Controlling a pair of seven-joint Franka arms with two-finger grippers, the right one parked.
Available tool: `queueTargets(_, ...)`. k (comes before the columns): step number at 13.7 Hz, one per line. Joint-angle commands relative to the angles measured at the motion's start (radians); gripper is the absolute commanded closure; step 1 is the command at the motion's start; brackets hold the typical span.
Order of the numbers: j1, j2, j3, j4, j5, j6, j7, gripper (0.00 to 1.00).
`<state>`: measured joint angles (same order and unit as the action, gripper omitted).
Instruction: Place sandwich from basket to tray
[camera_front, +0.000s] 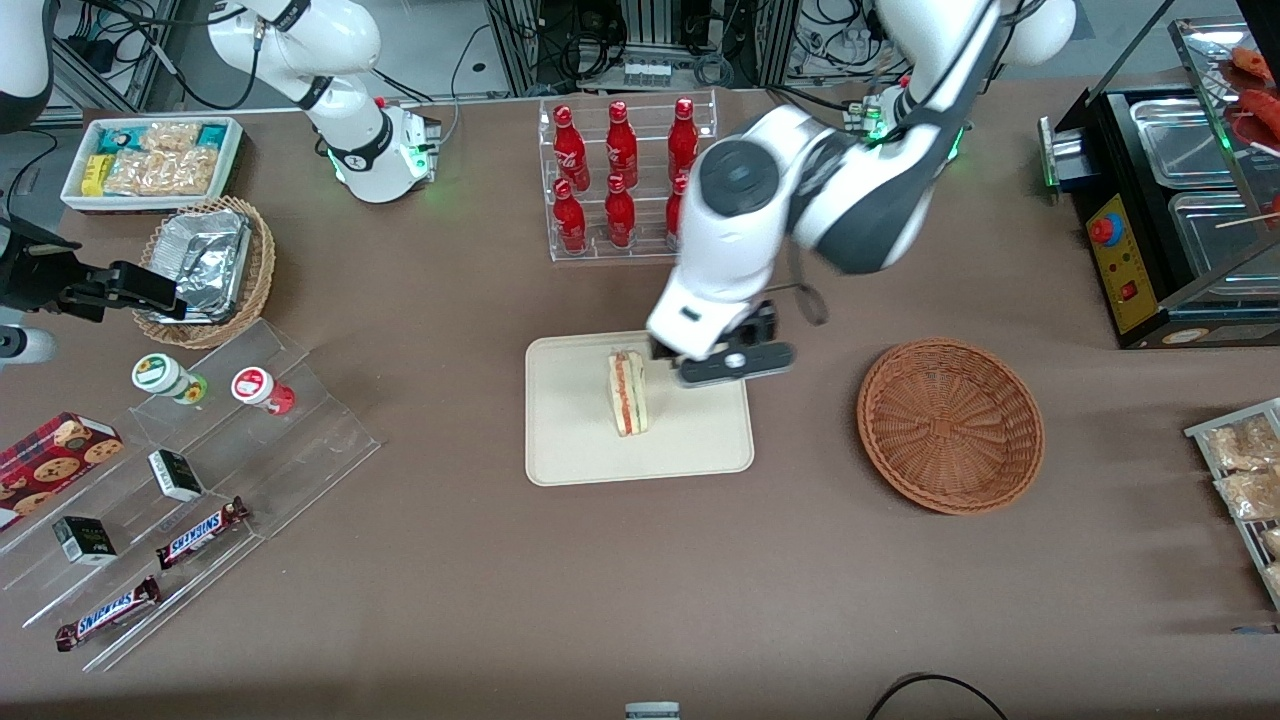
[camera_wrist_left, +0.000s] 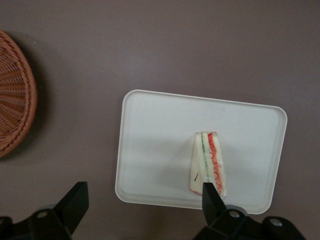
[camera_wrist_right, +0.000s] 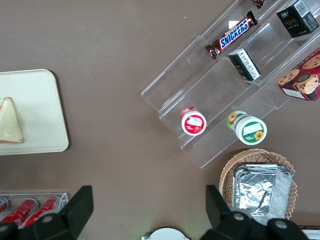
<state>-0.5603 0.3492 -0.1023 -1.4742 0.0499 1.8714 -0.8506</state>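
Looking down, you have the fingers (camera_wrist_left: 142, 202) spread wide and empty above the tray (camera_wrist_left: 150, 145); the sandwich (camera_wrist_left: 209, 165) stands on it just under one fingertip (camera_wrist_left: 210, 195), its long edge running away from them, the basket (camera_wrist_left: 12, 95) well aside.

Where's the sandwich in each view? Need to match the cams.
Front view: sandwich stands on the tray, beside the open tool.
Left wrist view: sandwich on the tray, basket empty.
Right wrist view: sandwich, cut by the frame edge, on the tray.
Shared landmark: the tray.
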Motion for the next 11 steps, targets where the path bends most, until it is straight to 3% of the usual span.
queueTargets(1,0.087,-0.16,-0.007,-0.151,-0.03,-0.052,0.143,0.0)
queueTargets(4,0.218,-0.281,-0.007,-0.233,-0.071,-0.11,0.328,0.0)
queueTargets(11,0.493,-0.394,-0.005,-0.198,-0.07,-0.307,0.707,0.0)
